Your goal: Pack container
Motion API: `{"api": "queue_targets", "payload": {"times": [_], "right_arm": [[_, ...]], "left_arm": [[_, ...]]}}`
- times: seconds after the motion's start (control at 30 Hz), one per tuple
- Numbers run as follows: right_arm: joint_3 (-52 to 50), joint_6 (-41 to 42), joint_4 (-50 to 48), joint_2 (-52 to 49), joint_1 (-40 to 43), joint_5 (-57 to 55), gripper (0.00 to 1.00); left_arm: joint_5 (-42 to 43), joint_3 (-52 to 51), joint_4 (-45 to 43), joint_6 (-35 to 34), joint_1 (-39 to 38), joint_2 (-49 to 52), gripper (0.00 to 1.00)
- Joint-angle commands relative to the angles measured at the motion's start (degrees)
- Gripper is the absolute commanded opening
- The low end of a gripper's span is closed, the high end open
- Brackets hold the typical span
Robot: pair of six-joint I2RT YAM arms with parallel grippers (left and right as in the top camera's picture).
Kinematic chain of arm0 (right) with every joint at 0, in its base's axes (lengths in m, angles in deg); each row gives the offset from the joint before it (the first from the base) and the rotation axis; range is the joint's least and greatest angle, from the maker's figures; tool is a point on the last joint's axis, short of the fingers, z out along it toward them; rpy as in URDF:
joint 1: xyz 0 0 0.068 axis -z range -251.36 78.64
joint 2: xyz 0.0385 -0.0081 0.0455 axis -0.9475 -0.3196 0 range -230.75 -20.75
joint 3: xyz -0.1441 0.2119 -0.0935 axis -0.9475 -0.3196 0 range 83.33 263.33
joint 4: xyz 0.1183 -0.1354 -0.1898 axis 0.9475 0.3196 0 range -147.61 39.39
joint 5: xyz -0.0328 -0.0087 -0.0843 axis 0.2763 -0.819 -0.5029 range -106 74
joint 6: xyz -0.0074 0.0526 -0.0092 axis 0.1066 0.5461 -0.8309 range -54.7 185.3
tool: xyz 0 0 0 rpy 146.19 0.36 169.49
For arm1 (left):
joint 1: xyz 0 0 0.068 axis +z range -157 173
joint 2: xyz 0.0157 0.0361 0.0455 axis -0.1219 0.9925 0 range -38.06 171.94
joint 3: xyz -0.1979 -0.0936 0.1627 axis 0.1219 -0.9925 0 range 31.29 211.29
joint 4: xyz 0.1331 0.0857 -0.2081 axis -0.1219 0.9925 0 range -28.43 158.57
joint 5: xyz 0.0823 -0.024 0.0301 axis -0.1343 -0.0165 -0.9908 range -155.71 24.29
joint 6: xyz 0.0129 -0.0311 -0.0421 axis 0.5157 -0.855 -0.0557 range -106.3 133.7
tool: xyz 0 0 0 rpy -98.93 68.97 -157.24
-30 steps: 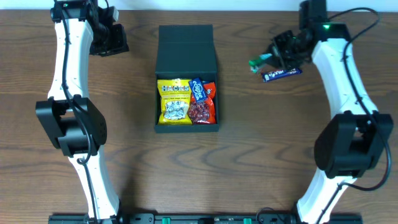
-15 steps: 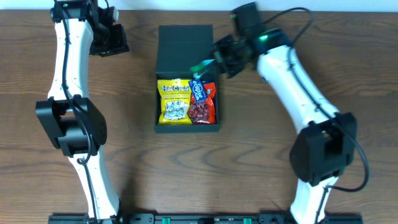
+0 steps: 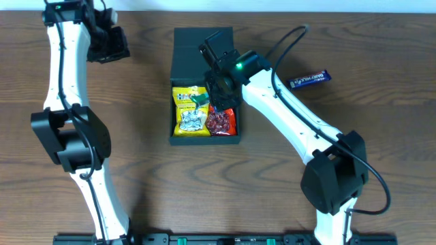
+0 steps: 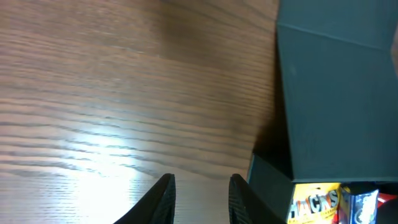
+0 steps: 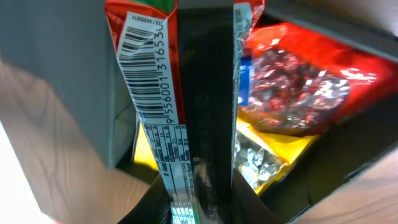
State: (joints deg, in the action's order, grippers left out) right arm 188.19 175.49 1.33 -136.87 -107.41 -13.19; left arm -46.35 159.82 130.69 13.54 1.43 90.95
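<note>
Container point(image 3: 201, 49) sits lid-open at the centre of the table point(image 3: 136, 150). My right claw point(image 5: 202, 186) grips a snack packet point(image 5: 152, 93) directly above it. My left claw point(image 4: 200, 186) stands partly open beside the box, apparently empty.

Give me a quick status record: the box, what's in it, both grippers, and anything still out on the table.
container: open, flap lid folded back
inside: yellow packet on the left arm's side, red packet beside it
right gripper: over the container, shut on a red-and-green snack packet, not yet released
left gripper: open, empty, over bare table left of the lid
still out: blue bar on the table, right of the container
</note>
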Motion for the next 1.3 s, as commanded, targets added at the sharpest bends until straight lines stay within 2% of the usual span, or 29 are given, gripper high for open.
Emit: {"api": "queue_targets", "payload": {"times": [0.0, 0.43, 0.67, 0.97, 1.27], "right_arm": [[0.1, 7.3, 0.9, 0.6, -1.4, -2.6, 0.02], [0.1, 7.3, 4.0, -3.1, -4.8, -0.8, 0.02], [0.0, 7.3, 5.0, -3.9, -4.9, -0.6, 0.02], [0.0, 7.3, 6.0, -7.9, -4.9, 5.2, 0.02], [0.0, 7.3, 6.6, -8.4, -4.7, 5.1, 0.01]], "left_arm": [[1.5, 1.4, -0.2, 0.2, 0.6, 0.3, 0.3], [1.7, 1.4, -0.2, 0.2, 0.7, 0.3, 0.29], [3.1, 1.4, -0.2, 0.2, 0.7, 0.3, 0.29], [3.2, 1.4, -0.2, 0.2, 0.7, 0.3, 0.29], [3.2, 1.4, -0.1, 0.2, 0.7, 0.3, 0.29]]}}
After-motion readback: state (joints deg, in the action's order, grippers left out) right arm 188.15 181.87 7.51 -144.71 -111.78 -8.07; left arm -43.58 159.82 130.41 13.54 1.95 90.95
